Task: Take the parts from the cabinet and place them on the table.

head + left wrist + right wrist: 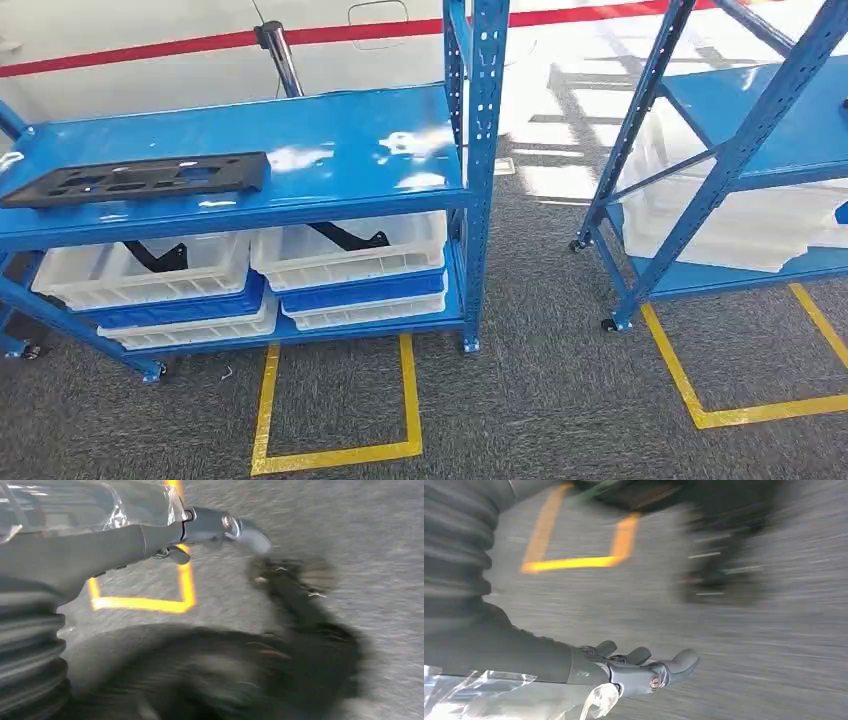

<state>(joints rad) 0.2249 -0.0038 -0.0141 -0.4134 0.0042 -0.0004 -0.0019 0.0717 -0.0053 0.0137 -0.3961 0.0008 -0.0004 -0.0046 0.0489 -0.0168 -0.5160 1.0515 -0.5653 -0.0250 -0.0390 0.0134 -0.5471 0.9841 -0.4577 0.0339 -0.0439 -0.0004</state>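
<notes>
Robot faces the blue cabinet, arms hanging, nothing picked yet.

The black part lies flat on the cabinet's upper shelf, with white bins below holding more black pieces. The left hand and right hand hang over the carpet, fingers loosely extended, holding nothing, likely awaiting the approach.

My left hand and right hand hang at my sides — fingers loosely extended, holding nothing.

2 blue racks, 1 flat black part, 2 yellow floor outlines.
</notes>
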